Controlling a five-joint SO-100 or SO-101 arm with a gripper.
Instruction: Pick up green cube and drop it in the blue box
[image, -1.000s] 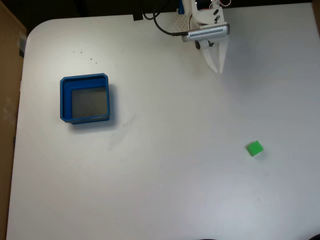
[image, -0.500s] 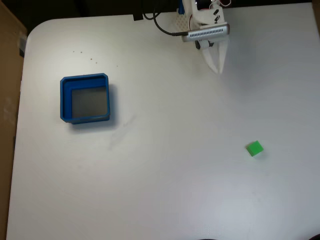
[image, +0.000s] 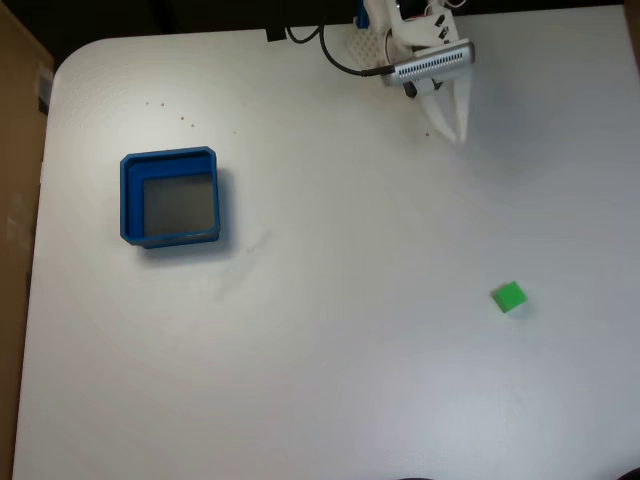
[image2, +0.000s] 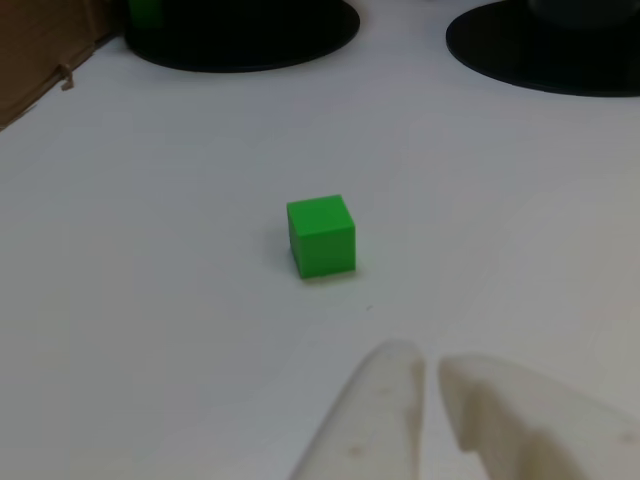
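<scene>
Fixed view shows the white table (image: 330, 400), with the blue box (image: 128, 200) sitting empty toward the left and the arm's gripper (image: 452, 135) up near the top edge. Its pale fingers (image2: 375, 420) are nearly pressed together, with nothing between them. The green cube (image: 509, 296) lies alone on the bare tabletop at lower right, well apart from both gripper and box. I judge the approach to the cube is the step in hand. Next, the fingers must spread, travel to the cube, straddle it and clamp.
</scene>
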